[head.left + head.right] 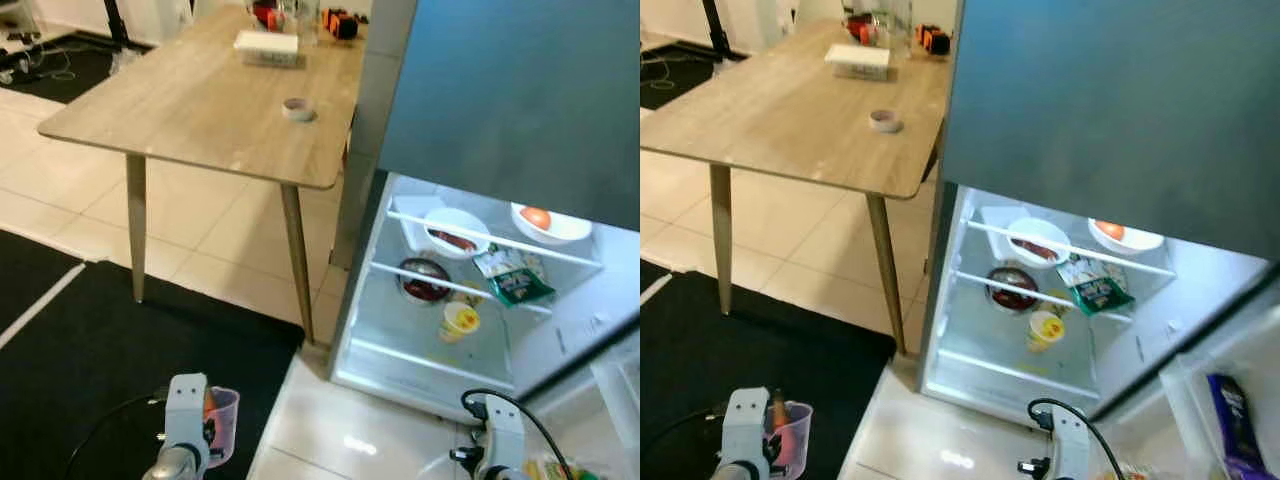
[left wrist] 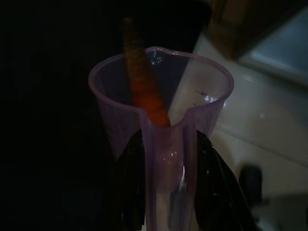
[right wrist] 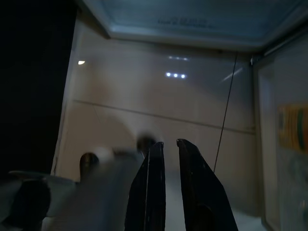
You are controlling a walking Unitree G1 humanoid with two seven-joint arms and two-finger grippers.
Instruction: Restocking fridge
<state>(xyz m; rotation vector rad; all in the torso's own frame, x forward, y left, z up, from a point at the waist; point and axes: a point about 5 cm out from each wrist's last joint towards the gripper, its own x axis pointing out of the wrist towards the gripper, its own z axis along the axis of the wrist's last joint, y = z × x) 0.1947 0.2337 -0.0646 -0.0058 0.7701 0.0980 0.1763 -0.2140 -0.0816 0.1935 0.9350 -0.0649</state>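
Left end effector (image 2: 166,159) pinching upright purple cup (image 2: 161,120), carrot (image 2: 144,86) leaning tip-up inside.

Wooden bench (image 1: 180,110) on pale tiled floor (image 1: 200,235) beside the open fridge (image 1: 470,290); on it a tape roll (image 1: 298,109) near the edge, a white tray (image 1: 267,45) farther back; upper fridge shelf (image 1: 500,243) carrying two white bowls; lower shelf (image 1: 455,290) a dark bowl, a green packet; black mat (image 1: 110,360) over the floor.
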